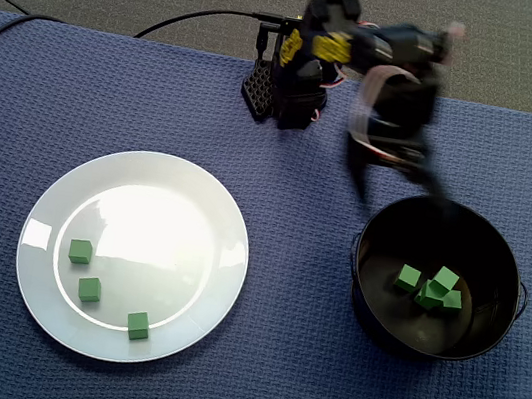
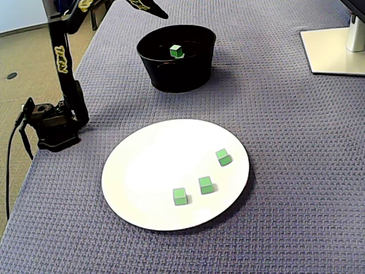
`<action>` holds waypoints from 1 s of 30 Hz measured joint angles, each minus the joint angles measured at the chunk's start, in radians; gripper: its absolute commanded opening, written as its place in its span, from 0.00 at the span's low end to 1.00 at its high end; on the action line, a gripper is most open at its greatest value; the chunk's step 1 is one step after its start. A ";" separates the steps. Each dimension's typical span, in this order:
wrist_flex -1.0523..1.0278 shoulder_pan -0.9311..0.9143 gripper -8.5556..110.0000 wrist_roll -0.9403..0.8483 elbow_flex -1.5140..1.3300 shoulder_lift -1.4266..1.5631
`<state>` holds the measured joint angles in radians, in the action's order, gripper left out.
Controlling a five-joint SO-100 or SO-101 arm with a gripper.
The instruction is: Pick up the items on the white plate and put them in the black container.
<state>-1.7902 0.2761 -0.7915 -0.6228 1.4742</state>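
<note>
The gripper [image 1: 403, 196] hangs spread and empty above the black pot [image 1: 366, 286], a drop seemingly done; next it must reach for one of three green cubes [image 1: 90, 289] on the white plate [image 1: 159, 233].

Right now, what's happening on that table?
The gripper hangs open, with nothing between its fingers, over the far rim of the black container; it looks blurred. Several green cubes lie inside the container. Three other cubes sit apart from one another on the white plate, not yet picked up.
</note>
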 measured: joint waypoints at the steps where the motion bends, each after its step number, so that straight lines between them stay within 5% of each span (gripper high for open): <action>1: 0.005 -0.084 0.41 -0.043 -0.008 0.020; 5: 0.089 -0.428 0.40 -0.221 -0.126 0.061; 13: 0.606 -0.876 0.40 -0.626 -0.543 0.049; 20: 1.235 -1.017 0.40 -1.062 -0.974 -0.041; 30: 1.443 -1.051 0.37 -1.255 -1.123 -0.132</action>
<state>-0.3467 -0.7747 -2.0463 -1.7457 1.3422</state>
